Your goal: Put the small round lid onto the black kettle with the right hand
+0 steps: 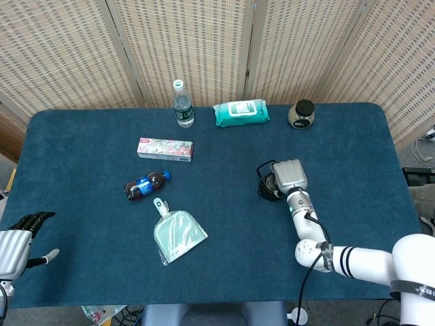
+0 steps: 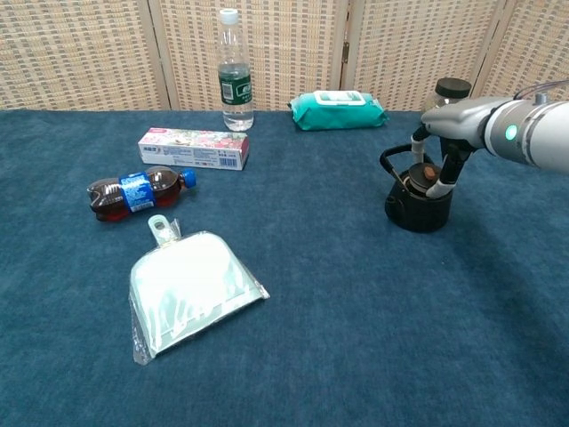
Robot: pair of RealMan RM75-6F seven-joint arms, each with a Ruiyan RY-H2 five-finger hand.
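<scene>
— Blue-covered bench (image 2: 293, 356); where's the small round lid (image 2: 428, 171)?
— On the mouth of the black kettle (image 2: 418, 205), right side, pinched by the right robot hand (image 2: 437, 169).
— And the left robot hand (image 1: 19, 238)?
— Open, at the near left edge.

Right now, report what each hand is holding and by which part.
The right hand holds the small round lid over the black kettle, fingers at its rim. The left hand holds nothing.
</scene>
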